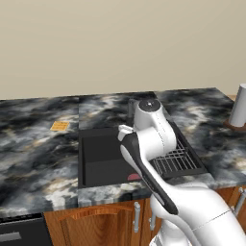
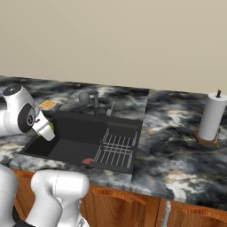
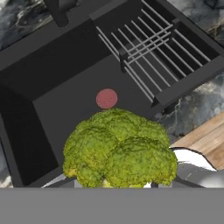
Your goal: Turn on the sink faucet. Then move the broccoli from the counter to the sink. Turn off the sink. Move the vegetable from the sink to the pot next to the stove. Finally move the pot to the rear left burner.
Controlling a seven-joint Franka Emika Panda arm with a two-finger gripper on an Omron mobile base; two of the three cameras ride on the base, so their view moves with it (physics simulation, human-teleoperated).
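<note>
- Marbled black, grey and white stone makes up the surface (image 2: 177,133), with a plain beige wall behind and brown cabinets below.
- We see the black sink (image 2: 66,128) set into it, a grey wire rack (image 3: 148,48) on one side and a red drain disc (image 3: 106,98) on its floor; the short dark faucet (image 2: 95,104) stands at the back rim.
- We find the broccoli (image 3: 120,151) right at the tool (image 2: 48,130), above the sink's near corner; a sliver of green shows there in the right base view.
- We read the tool as closed on the broccoli, though the florets hide the fingertips.
- We judge it light, bumpy and a little crumbly; the firm stalk takes a pinch better than the head.
- We expect a short drop into the basin would do it no harm.
</note>
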